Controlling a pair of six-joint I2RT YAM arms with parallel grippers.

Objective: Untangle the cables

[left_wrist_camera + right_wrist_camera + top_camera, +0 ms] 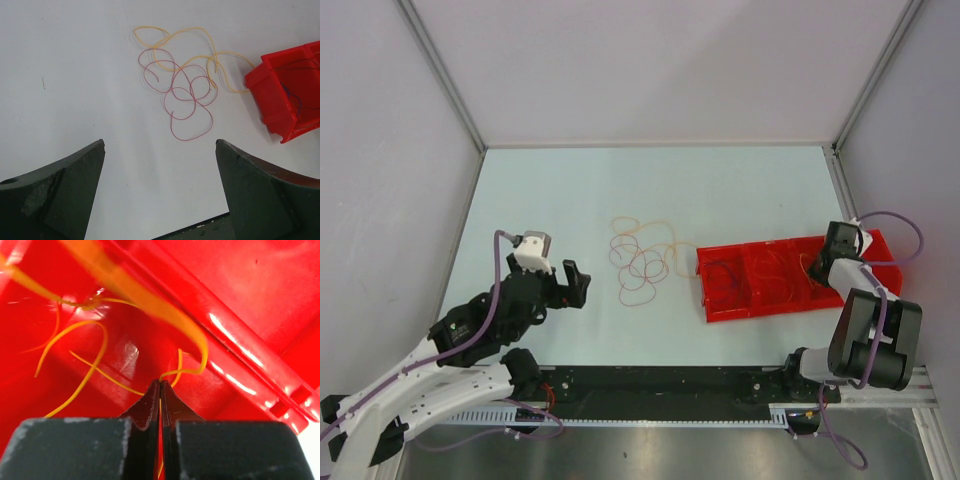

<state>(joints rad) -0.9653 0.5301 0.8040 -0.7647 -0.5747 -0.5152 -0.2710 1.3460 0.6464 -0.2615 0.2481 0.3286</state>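
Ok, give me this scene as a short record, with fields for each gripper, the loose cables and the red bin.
left gripper: open, holding nothing, over the table to the left of the tangle
right gripper: shut on a yellow cable, down inside the red bin
cable tangle: thin red and yellow loops overlapping on the table, between left gripper and bin
red bin: right side of table, more thin cables inside; two yellow strands from the tangle reach its wall
task state: loops not yet separated

A yellow cable (pixel 140 295) blurs close to the lens, and the red bin (pixel 267 95) (right side) runs off frame.
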